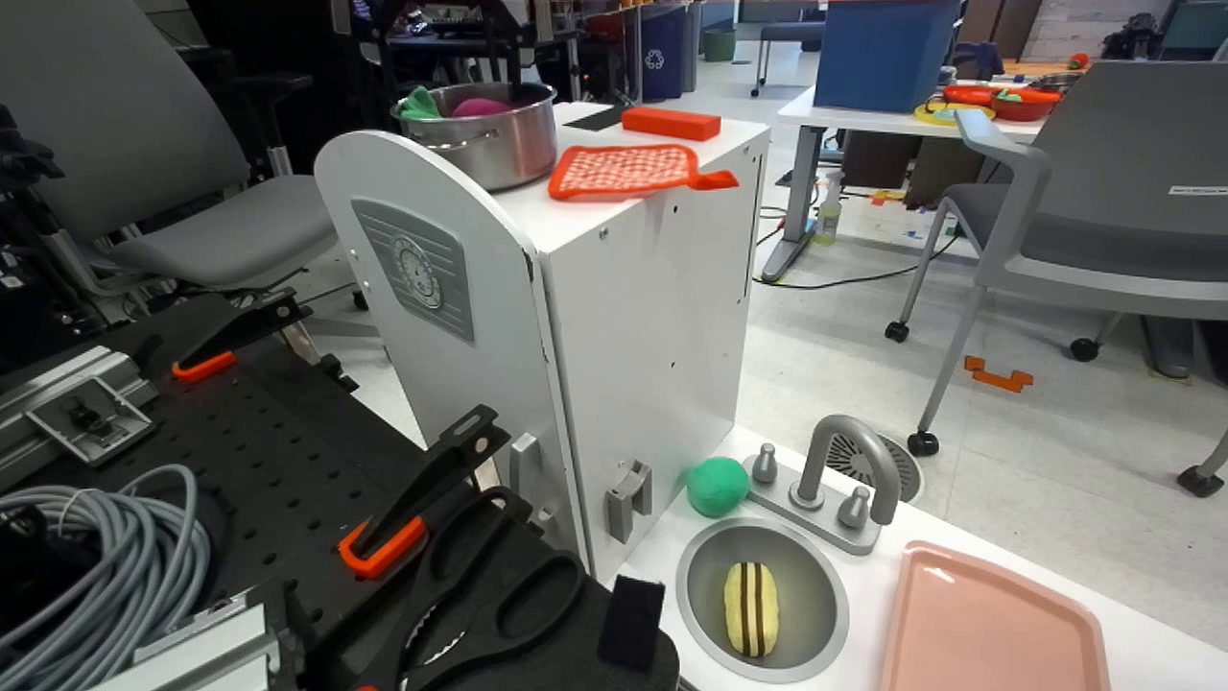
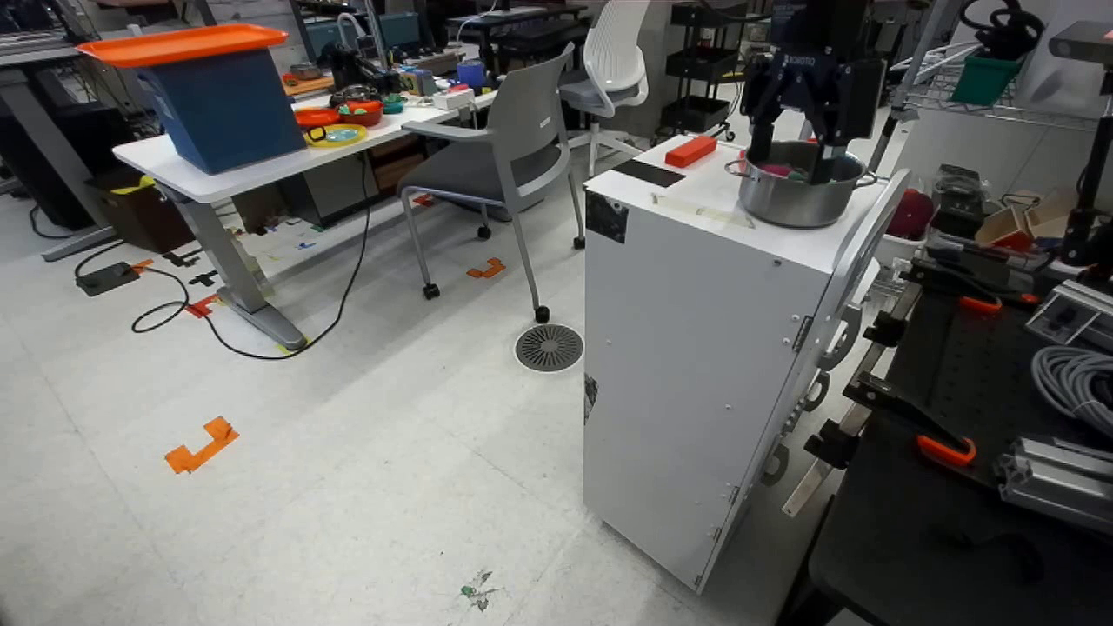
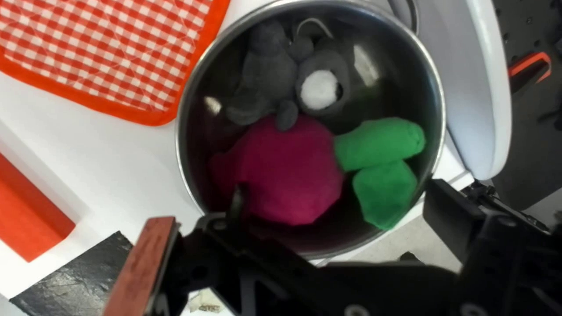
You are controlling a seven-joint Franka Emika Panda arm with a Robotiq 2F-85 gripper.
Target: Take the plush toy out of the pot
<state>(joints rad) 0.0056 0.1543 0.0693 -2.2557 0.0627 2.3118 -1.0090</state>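
Note:
The plush toy (image 3: 292, 173) has a magenta body and bright green parts, and lies inside the silver pot (image 3: 181, 145). Its green part (image 1: 419, 104) rests against the pot's rim in an exterior view. A grey plush with a white muzzle (image 3: 270, 72) lies beside it in the pot. The pot stands on top of the white cabinet in both exterior views (image 1: 526, 144) (image 2: 796, 207). My gripper (image 3: 338, 197) is open above the pot, its fingers wide apart. In an exterior view the fingers (image 2: 791, 163) reach down at the pot's mouth. Nothing is between them that I see gripped.
A red-checked potholder (image 1: 624, 171) and a red block (image 1: 672, 122) lie beside the pot. A rounded upright panel (image 1: 432, 278) edges the cabinet top near the pot. Below are a toy sink (image 1: 830, 643) with a faucet (image 1: 844, 451), a green ball (image 1: 718, 487) and a pink tray (image 1: 998, 624).

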